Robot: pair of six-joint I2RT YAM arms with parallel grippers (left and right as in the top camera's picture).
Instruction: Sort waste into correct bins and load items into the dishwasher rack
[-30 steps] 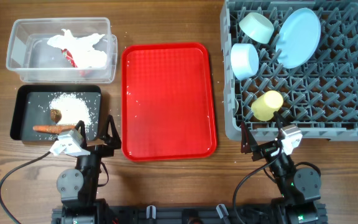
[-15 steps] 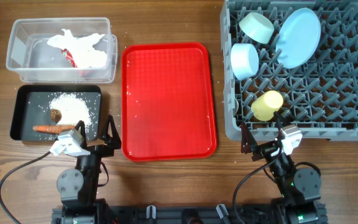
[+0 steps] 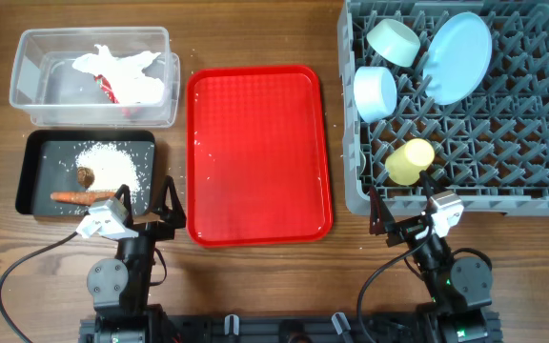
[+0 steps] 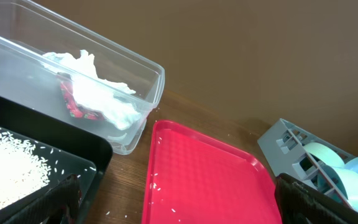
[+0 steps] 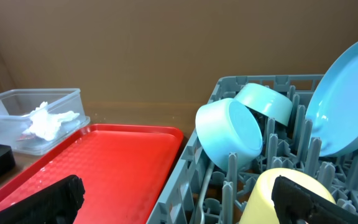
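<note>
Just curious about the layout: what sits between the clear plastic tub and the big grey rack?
A large red tray, nearly bare. The overhead view shows it lying between the clear tub and the grey rack.

A: Waste?
B: Upper left, tub [image 3: 22, 81] holds tissue [image 3: 130, 69] over red wrapper [image 3: 111, 91]; black tray [image 3: 36, 176] below holds rice [image 3: 112, 164], lump [image 3: 86, 176], carrot [image 3: 76, 197].
A: Dishes?
B: Upper right, rack [image 3: 503, 157] holds plate [image 3: 457, 57], blue bowl [image 3: 376, 92], green bowl [image 3: 394, 42], cup [image 3: 409, 162], all tilted.

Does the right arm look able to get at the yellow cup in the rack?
Probably yes. The yellow cup lies at the near edge of the dishwasher rack, ahead of the right end effector, which is open and empty; only the rack's wall stands between them.
</note>
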